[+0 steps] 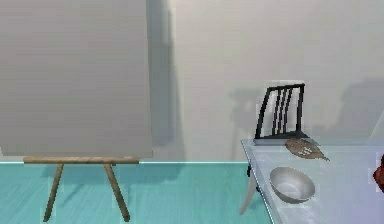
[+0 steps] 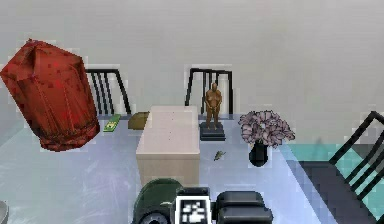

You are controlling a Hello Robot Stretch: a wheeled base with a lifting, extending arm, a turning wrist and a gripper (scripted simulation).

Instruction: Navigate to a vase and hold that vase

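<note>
Hand [image 2: 158, 201] sits low at the surface's [image 2: 90, 178] near edge; I can't tell whether it holds anything. Dark flower vase [image 2: 258, 153] stands farther out, near the statue [image 2: 213, 105]. I'd extend slowly, skirting the box [image 2: 168, 140].

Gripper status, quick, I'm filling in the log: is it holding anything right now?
Gripper: cannot be told whether it holds anything; its far end can't be made out against the table.
</note>
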